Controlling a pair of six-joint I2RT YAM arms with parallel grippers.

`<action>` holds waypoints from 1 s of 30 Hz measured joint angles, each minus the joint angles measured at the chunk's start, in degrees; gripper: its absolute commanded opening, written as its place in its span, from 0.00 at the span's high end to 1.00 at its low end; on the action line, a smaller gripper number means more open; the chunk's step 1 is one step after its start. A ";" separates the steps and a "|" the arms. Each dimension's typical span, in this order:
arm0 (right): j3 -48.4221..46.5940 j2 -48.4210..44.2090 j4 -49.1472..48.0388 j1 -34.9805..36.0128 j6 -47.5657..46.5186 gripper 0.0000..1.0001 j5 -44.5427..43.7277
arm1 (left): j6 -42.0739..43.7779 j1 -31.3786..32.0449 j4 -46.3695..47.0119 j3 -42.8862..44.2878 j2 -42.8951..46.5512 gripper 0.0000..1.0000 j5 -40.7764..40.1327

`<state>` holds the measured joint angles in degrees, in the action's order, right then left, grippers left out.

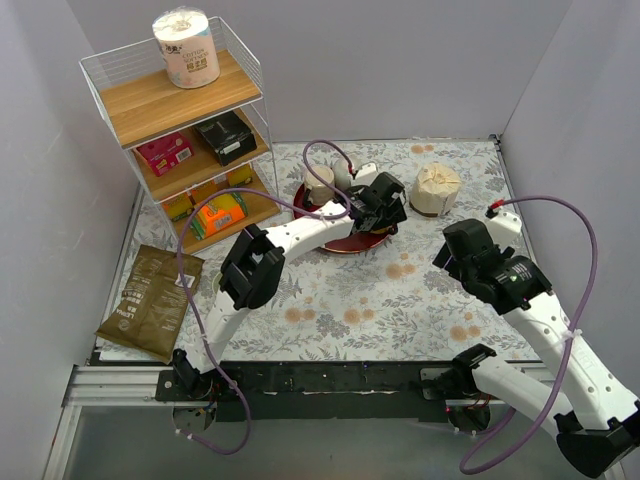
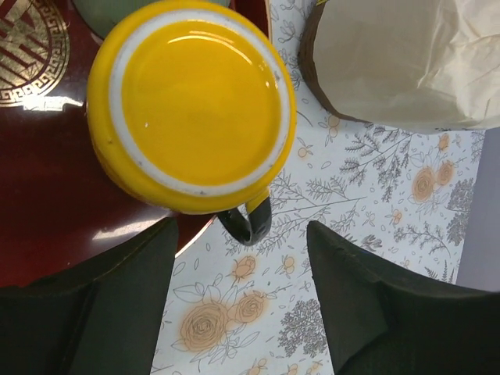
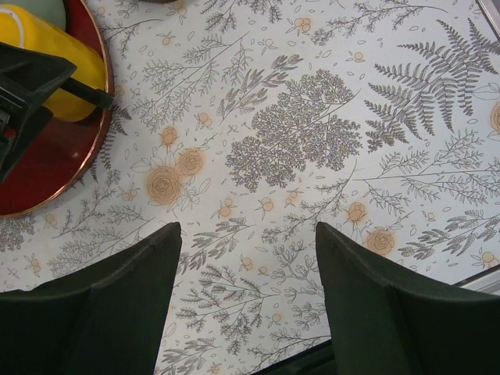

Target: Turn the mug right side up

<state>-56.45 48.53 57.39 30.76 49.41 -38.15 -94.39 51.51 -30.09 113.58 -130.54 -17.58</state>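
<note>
Mug (image 2: 191, 101), yellow, inverted on tray (image 2: 47, 195): likely stiff, slick-glazed, breakable; best gripped across wall beside handle (image 2: 248, 223); left gripper (image 2: 244, 238) and right gripper (image 3: 247, 234) spread wide, empty.

One yellow mug (image 2: 195, 109), one red plate (image 2: 47, 195), one paper-wrapped bundle (image 1: 437, 188), one brown pouch (image 1: 150, 300). One wire rack (image 1: 140, 105) with three shelves, one paper roll (image 1: 187, 48), one red box (image 1: 163, 152), one black box (image 1: 225, 136).
</note>
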 measured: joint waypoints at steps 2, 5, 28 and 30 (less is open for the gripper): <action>0.00 -0.46 0.22 -0.02 -0.02 0.24 -0.09 | 0.09 -0.02 0.07 1.36 -0.98 0.37 -0.28; 0.02 -1.27 0.92 -0.02 -0.02 0.24 -0.37 | 0.20 0.00 0.11 3.72 -2.69 0.47 -0.68; 1.29 -3.48 0.98 -0.02 -0.35 0.25 -1.31 | 2.43 0.57 -1.33 0.17 -2.32 0.79 -5.49; 1.53 -3.61 0.81 -0.02 -0.31 0.25 -1.31 | 3.02 0.48 -1.95 -1.90 -1.57 0.80 -5.97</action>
<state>-54.92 44.93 58.19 30.74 49.10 -39.46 -91.37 51.99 -32.03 111.68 -132.11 -23.55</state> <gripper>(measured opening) 0.751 0.222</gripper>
